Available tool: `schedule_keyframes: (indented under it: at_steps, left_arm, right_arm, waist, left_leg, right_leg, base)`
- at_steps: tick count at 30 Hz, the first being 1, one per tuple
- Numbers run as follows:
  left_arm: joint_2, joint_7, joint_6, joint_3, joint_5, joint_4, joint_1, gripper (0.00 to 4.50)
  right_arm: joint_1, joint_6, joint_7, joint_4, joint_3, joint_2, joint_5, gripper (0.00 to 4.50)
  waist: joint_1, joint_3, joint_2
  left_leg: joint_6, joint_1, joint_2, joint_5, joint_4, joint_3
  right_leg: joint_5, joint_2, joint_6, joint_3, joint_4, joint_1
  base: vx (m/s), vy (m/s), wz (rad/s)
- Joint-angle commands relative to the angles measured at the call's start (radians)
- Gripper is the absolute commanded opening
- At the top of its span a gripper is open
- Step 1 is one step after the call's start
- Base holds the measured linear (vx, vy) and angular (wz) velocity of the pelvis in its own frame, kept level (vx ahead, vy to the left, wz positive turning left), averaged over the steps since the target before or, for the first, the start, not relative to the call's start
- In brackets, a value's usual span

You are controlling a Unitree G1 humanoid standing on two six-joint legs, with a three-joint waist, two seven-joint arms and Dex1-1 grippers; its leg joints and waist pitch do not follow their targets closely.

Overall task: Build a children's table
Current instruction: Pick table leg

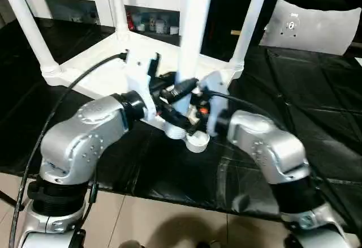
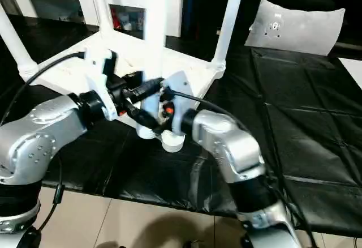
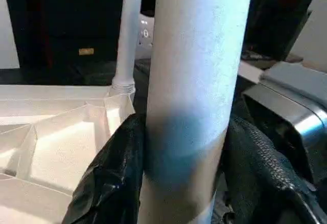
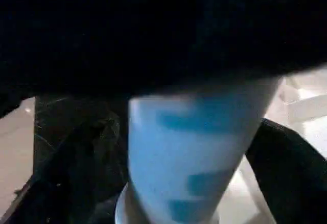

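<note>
Both black-fingered grippers, left (image 1: 182,91) and right (image 1: 195,105), are closed around the long white round leg (image 1: 189,38), held upright over what is probably the near corner socket (image 1: 197,141).

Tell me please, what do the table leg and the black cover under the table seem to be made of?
The leg looks like white plastic with a matt, faintly grainy skin and no seams; the left hand closes on it. The cover looks like thin black plastic sheeting: it is glossy, with creases that catch the light. Coated fabric is possible too.
</note>
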Motion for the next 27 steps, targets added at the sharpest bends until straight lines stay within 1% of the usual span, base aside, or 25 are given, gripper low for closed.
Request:
schedule_keyframes:
  at_steps: [1,4,5,6,7,8,9,11,13,14,15,18,19,21,24,27]
  left_arm:
    - [0.003,-0.01,-0.006,-0.005,0.008,-0.026,-0.019,1.95]
    - [0.003,-0.012,-0.007,-0.007,0.013,-0.027,-0.021,1.95]
    - [0.004,-0.012,-0.009,-0.007,0.015,-0.025,-0.022,1.95]
    - [0.004,-0.012,-0.013,-0.008,0.019,-0.023,-0.023,1.95]
    - [0.005,-0.012,-0.014,-0.008,0.02,-0.022,-0.023,1.95]
    - [0.007,-0.014,-0.016,-0.011,0.023,-0.021,-0.023,1.95]
    - [0.01,-0.018,-0.017,-0.014,0.028,-0.021,-0.024,1.95]
    - [0.015,-0.022,-0.021,-0.018,0.034,-0.02,-0.023,1.95]
    - [0.016,-0.024,-0.023,-0.018,0.036,-0.019,-0.022,1.95]
    - [0.016,-0.025,-0.023,-0.018,0.036,-0.019,-0.022,1.95]
    - [0.017,-0.026,-0.023,-0.019,0.036,-0.02,-0.022,1.95]
    - [0.018,-0.033,-0.022,-0.022,0.038,-0.023,-0.022,1.95]
    - [0.017,-0.037,-0.023,-0.022,0.04,-0.024,-0.021,1.95]
    - [0.015,-0.037,-0.022,-0.02,0.04,-0.024,-0.02,1.95]
    - [0.012,-0.034,-0.019,-0.018,0.035,-0.028,-0.017,1.95]
    - [0.008,-0.03,-0.014,-0.014,0.034,-0.033,-0.014,1.95]
  right_arm:
    - [-0.014,0.022,-0.006,0.006,-0.021,0.003,0.023,3.86]
    - [-0.023,0.033,-0.002,0.018,-0.028,0.011,0.028,3.54]
    - [-0.025,0.034,-0.002,0.021,-0.029,0.011,0.028,3.44]
    - [-0.028,0.036,-0.003,0.023,-0.03,0.012,0.028,3.44]
    - [-0.028,0.037,-0.004,0.023,-0.031,0.013,0.028,3.29]
    - [-0.028,0.04,-0.003,0.023,-0.032,0.013,0.03,3.29]
    - [-0.029,0.047,-0.001,0.023,-0.035,0.015,0.032,3.08]
    - [-0.03,0.06,0.0,0.022,-0.039,0.016,0.039,3.01]
    - [-0.031,0.066,0.001,0.02,-0.04,0.015,0.044,2.75]
    - [-0.031,0.068,0.001,0.02,-0.041,0.015,0.046,2.75]
    - [-0.03,0.072,0.001,0.019,-0.044,0.017,0.051,2.75]
    - [-0.026,0.081,-0.002,0.017,-0.059,0.024,0.066,2.39]
    - [-0.026,0.084,-0.002,0.016,-0.063,0.026,0.069,2.39]
    - [-0.026,0.09,-0.003,0.017,-0.073,0.032,0.079,2.11]
    - [-0.024,0.099,-0.005,0.016,-0.085,0.039,0.092,2.04]
    - [-0.02,0.109,-0.006,0.013,-0.094,0.046,0.101,1.95]
  waist:
    - [0.003,-0.078,0.006]
    - [0.005,-0.078,0.007]
    - [0.005,-0.078,0.005]
    - [0.007,-0.078,0.008]
    - [0.007,-0.078,0.007]
    - [0.008,-0.077,0.006]
    - [0.009,-0.076,0.008]
    - [0.011,-0.077,0.008]
    - [0.013,-0.078,0.007]
    - [0.013,-0.077,0.006]
    - [0.014,-0.077,0.009]
    - [0.016,-0.078,0.008]
    - [0.017,-0.078,0.008]
    - [0.018,-0.079,0.009]
    - [0.018,-0.08,0.009]
    - [0.018,-0.079,0.009]
  left_leg:
    - [-0.008,-0.01,0.007,-0.085,-0.065,0.013]
    - [-0.008,-0.009,0.007,-0.084,-0.065,0.013]
    - [-0.01,-0.009,0.007,-0.085,-0.065,0.013]
    - [-0.012,-0.009,0.007,-0.085,-0.065,0.013]
    - [-0.012,-0.009,0.007,-0.087,-0.064,0.014]
    - [-0.012,-0.008,0.006,-0.093,-0.065,0.014]
    - [-0.013,-0.007,0.007,-0.099,-0.066,0.014]
    - [-0.014,-0.006,0.006,-0.104,-0.065,0.014]
    - [-0.015,-0.007,0.006,-0.103,-0.065,0.014]
    - [-0.015,-0.008,0.006,-0.102,-0.065,0.014]
    - [-0.016,-0.006,0.006,-0.104,-0.065,0.014]
    - [-0.016,-0.006,0.006,-0.103,-0.065,0.014]
    - [-0.016,-0.006,0.006,-0.102,-0.065,0.013]
    - [-0.017,-0.007,0.007,-0.094,-0.065,0.013]
    - [-0.019,-0.007,0.007,-0.089,-0.065,0.012]
    - [-0.02,-0.008,0.006,-0.09,-0.065,0.013]
  right_leg:
    - [-0.256,-0.064,-0.1,0.052,-0.058,0.068]
    - [-0.251,-0.064,-0.103,0.052,-0.057,0.069]
    - [-0.253,-0.064,-0.103,0.052,-0.057,0.069]
    - [-0.253,-0.064,-0.101,0.052,-0.057,0.069]
    - [-0.255,-0.064,-0.1,0.053,-0.058,0.069]
    - [-0.268,-0.064,-0.097,0.053,-0.059,0.068]
    - [-0.28,-0.064,-0.092,0.052,-0.06,0.067]
    - [-0.292,-0.064,-0.086,0.052,-0.062,0.067]
    - [-0.296,-0.064,-0.08,0.052,-0.062,0.067]
    - [-0.297,-0.063,-0.079,0.052,-0.062,0.067]
    - [-0.302,-0.064,-0.078,0.052,-0.063,0.066]
    - [-0.297,-0.063,-0.078,0.052,-0.062,0.066]
    - [-0.296,-0.063,-0.078,0.051,-0.061,0.066]
    - [-0.281,-0.063,-0.082,0.052,-0.059,0.066]
    - [-0.261,-0.063,-0.09,0.052,-0.056,0.067]
    - [-0.263,-0.063,-0.092,0.052,-0.057,0.068]
  base:
    - [0.0,0.0,0.0]
    - [0.0,0.0,0.0]
    - [0.0,0.0,0.0]
    - [0.0,0.0,0.0]
    - [0.0,0.0,0.0]
    - [0.0,0.0,0.0]
    - [0.0,0.0,0.0]
    - [0.0,0.0,0.0]
    - [0.0,0.0,0.0]
    - [0.0,0.0,0.0]
    - [0.0,0.0,0.0]
    - [0.0,0.0,0.0]
    - [0.0,0.0,0.0]
    - [0.0,0.0,0.0]
    - [0.0,0.0,0.0]
    - [0.0,0.0,0.0]
